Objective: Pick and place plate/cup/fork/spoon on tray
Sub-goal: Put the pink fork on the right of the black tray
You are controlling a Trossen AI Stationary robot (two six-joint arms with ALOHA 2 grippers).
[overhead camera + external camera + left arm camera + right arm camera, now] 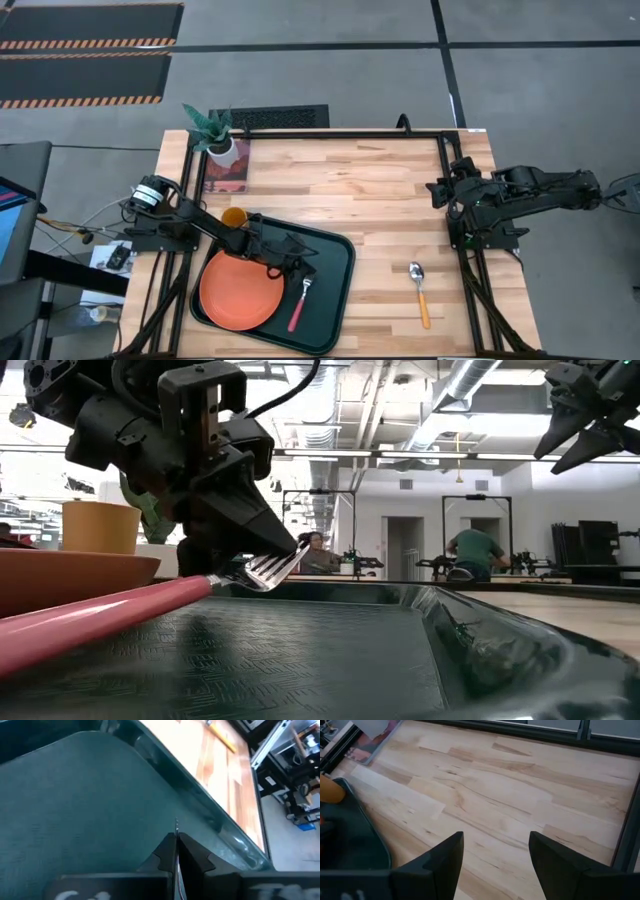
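We have the fork down on the tray beside the plate, left hand pinched on its tines; next, release, then the spoon off-tray on the surface.

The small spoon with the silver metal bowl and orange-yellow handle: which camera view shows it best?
The high view: the small spoon with the silver metal bowl and orange-yellow handle lies whole on the wooden table, outside the dark green plastic tray. The left wrist view catches only part of its handle; the low and right wrist views miss it.
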